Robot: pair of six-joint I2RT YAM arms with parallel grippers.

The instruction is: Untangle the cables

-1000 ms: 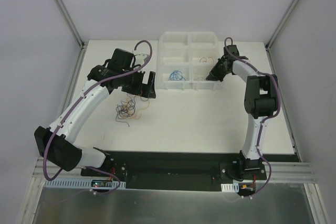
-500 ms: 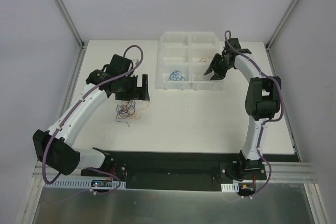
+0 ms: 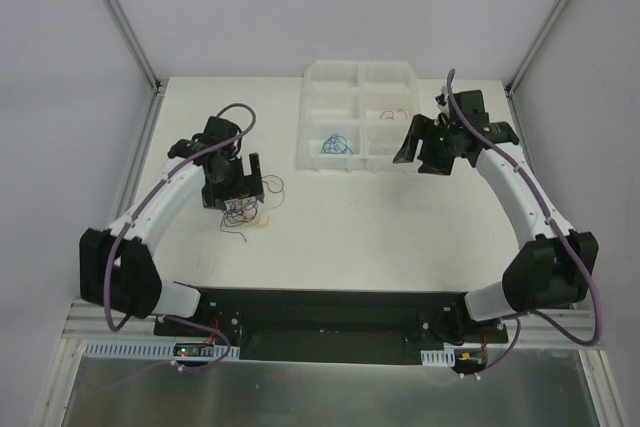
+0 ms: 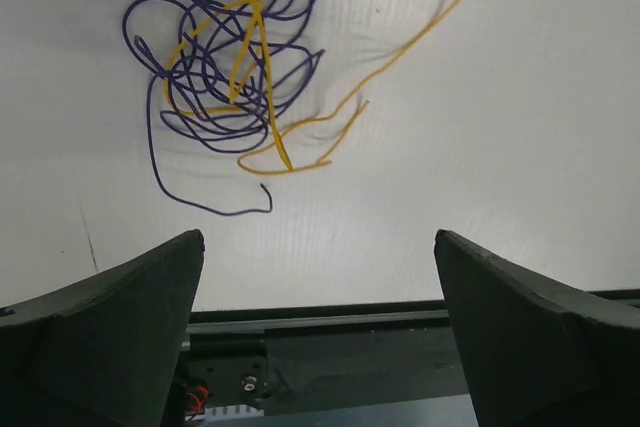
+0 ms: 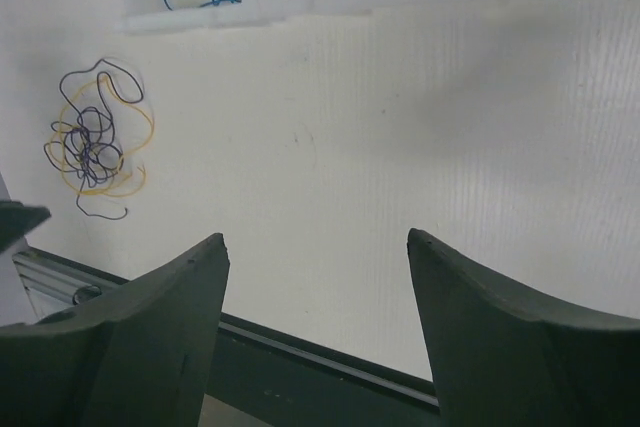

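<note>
- A small tangle of dark purple and yellow wires [image 4: 225,77] lies flat on the white table [image 3: 400,227], in its left half.
- The left fingers [image 4: 110,317] are spread wide and hang above the tangle without touching it.
- A curled blue wire [image 3: 336,144] lies in the near left compartment of the clear plastic tray [image 3: 335,87] at the far edge.
- A thin orange wire loop [image 3: 395,112] lies in the middle right compartment.
- The right fingers [image 5: 500,327] are spread too, holding nothing, near the tray's near right corner.
</note>
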